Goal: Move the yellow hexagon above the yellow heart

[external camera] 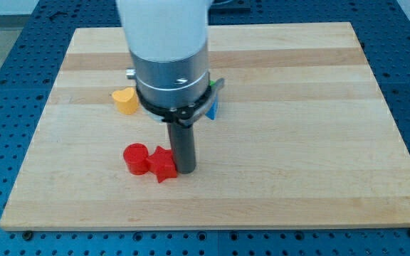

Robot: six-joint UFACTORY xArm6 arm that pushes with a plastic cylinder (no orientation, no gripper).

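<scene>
The yellow heart [125, 100] lies on the wooden board [297, 142], left of the arm's body. No yellow hexagon shows; the arm's wide body [166, 57] hides the board behind it. My tip [185, 169] rests on the board at the right side of a red star-shaped block [163, 164], touching or nearly touching it. A red cylinder [136, 158] sits just left of the red star, against it. The tip is below and to the right of the yellow heart.
A blue block [212, 108] peeks out at the right edge of the arm's body, with a sliver of green [210, 83] above it. The board sits on a blue perforated table [6, 78].
</scene>
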